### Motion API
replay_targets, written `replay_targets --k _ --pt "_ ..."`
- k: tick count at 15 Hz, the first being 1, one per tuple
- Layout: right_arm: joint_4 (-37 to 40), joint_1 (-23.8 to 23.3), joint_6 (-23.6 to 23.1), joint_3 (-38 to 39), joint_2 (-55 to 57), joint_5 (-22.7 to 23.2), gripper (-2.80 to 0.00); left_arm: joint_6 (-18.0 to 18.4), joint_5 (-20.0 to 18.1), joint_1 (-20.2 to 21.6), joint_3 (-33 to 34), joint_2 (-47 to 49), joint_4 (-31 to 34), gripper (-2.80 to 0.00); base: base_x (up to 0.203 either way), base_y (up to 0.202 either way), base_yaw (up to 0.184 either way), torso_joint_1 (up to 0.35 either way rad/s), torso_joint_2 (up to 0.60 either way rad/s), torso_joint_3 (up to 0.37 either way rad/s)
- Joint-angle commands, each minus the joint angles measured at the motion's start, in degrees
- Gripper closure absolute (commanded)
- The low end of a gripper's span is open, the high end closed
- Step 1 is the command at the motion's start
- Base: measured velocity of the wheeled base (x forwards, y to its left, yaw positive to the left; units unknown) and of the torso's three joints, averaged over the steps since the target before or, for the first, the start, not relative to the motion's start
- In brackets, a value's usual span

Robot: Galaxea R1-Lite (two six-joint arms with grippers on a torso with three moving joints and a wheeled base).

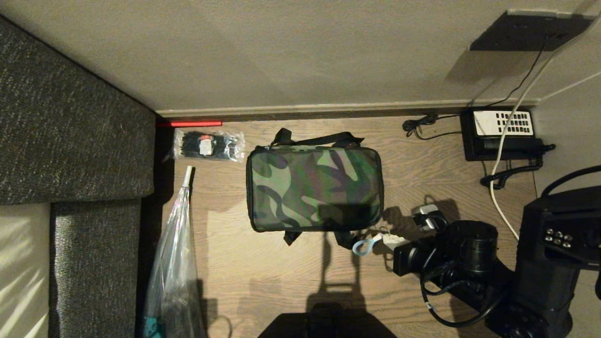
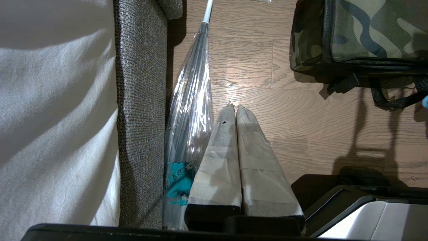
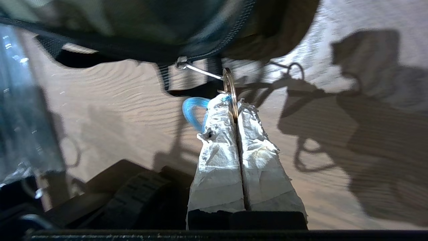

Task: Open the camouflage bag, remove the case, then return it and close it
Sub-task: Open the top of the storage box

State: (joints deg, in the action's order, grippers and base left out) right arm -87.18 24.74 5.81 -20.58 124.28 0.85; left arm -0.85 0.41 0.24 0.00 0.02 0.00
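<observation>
The camouflage bag (image 1: 314, 188) lies flat on the wooden floor with its lid down, and one corner of it shows in the left wrist view (image 2: 367, 30). At its near right corner my right gripper (image 1: 391, 241) (image 3: 234, 103) is shut on a metal ring (image 3: 230, 87). A thin link joins the ring to the zipper slider (image 3: 181, 62), and a blue loop (image 3: 192, 112) hangs beside the fingers. The case is hidden. My left gripper (image 2: 233, 108) is shut on nothing, well above the floor to the near left of the bag.
A clear-wrapped umbrella (image 1: 173, 263) lies left of the bag along a grey upholstered seat (image 1: 70, 141). A packet of black cable ties (image 1: 209, 145) sits at the back left. A black telephone (image 1: 502, 134) with cords stands at the back right, by the wall.
</observation>
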Motion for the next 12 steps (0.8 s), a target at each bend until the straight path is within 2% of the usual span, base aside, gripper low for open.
replay_targets --k 1,7,10,12 --pt "-0.48 -1.85 -0.27 -0.06 -0.46 0.5 0.0 -0.03 0.03 0.02 0.18 -0.11 0.0 0.0 0.0 0.0 0.0 0.0 0.0 0.0" --pt "-0.48 -6.85 -1.48 -0.83 -1.16 2.64 0.0 -0.03 0.03 0.02 0.18 -0.11 0.0 0.0 0.0 0.0 0.0 0.0 0.0 0.0" --pt "-0.48 -8.47 -1.39 -1.19 -2.81 6.25 0.0 -0.03 0.03 0.02 0.18 -0.11 0.0 0.0 0.0 0.0 0.0 0.0 0.0 0.0" --pt "-0.48 -8.66 -1.15 -2.5 -3.81 6.86 0.0 -0.03 0.03 0.02 0.18 -0.11 0.0 0.0 0.0 0.0 0.0 0.0 0.0 0.0"
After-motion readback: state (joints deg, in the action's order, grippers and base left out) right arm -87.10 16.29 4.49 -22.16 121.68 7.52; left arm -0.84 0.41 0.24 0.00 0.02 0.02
